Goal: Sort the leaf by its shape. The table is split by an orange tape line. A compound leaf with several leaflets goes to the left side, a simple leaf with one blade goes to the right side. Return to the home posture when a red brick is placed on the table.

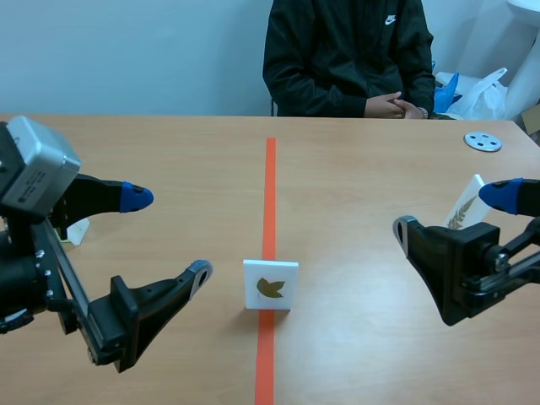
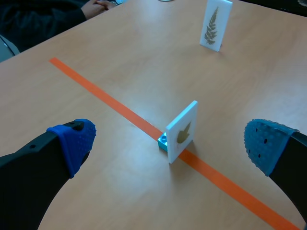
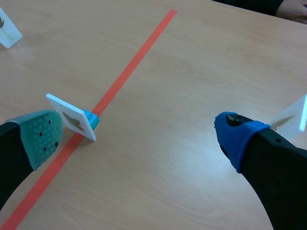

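A white card with a single lobed leaf point(image 1: 271, 285) stands upright on the orange tape line point(image 1: 269, 186), on a small blue base point(image 2: 163, 142). In the left wrist view the card point(image 2: 182, 132) stands ahead of my left gripper point(image 2: 170, 139), roughly centred between the fingers. My left gripper point(image 1: 167, 236) is open, to the card's left. My right gripper point(image 1: 456, 213) is open, well to its right. In the right wrist view the card point(image 3: 72, 117) stands just ahead of that gripper's point(image 3: 139, 133) grey-green pad point(image 3: 43, 136). Neither gripper holds anything.
A fern-leaf card point(image 1: 466, 205) stands on the right side, behind my right gripper. Another card point(image 1: 76, 229) on the left is half hidden by my left arm. A person sits across the table with hands point(image 1: 392, 105) at its far edge. A grey disc point(image 1: 483, 142) lies far right.
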